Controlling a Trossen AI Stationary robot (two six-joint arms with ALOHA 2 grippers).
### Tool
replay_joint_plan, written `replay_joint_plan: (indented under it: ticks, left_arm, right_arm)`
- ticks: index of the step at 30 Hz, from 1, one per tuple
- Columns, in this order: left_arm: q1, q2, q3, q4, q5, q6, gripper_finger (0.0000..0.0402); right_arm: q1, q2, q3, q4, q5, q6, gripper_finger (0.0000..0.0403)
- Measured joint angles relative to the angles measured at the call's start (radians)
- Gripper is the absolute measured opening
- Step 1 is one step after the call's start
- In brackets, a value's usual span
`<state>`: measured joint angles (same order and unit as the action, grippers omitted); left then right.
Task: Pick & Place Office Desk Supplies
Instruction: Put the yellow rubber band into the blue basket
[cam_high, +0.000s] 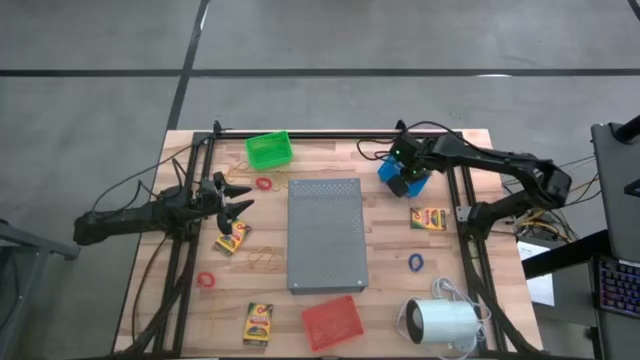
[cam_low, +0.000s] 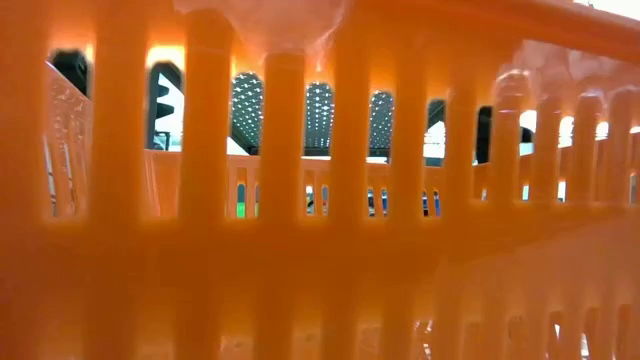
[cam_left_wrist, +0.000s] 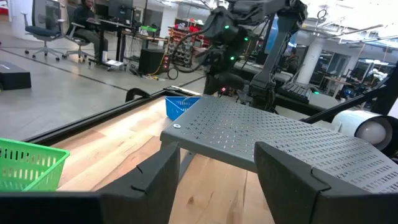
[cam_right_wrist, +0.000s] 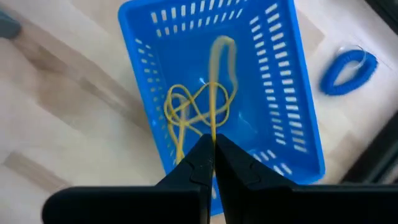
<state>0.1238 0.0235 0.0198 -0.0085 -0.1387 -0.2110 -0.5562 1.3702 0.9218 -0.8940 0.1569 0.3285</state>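
My right tool (cam_right_wrist: 213, 146) is pinched shut on tan rubber bands (cam_right_wrist: 199, 102), dangling them over the blue basket (cam_right_wrist: 224, 81) at the far right of the surface (cam_high: 385, 240). A blue ring (cam_right_wrist: 349, 71) lies just outside that basket. My left tool (cam_high: 238, 198) hangs with fingers spread wide and empty above a yellow crayon box (cam_high: 232, 238) beside the grey perforated slab (cam_high: 327, 235). A red ring (cam_high: 264, 184) lies near the green basket (cam_high: 269, 150).
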Motion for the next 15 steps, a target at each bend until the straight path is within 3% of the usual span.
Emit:
replay_joint_plan:
  ticks: [15]
  left_arm:
    - [0.0, 0.0, 0.0, 0.0, 0.0, 0.0, 0.0212]
  right_arm:
    - [-0.051, 0.12, 0.0, 0.064, -0.084, -0.122, 0.0008]
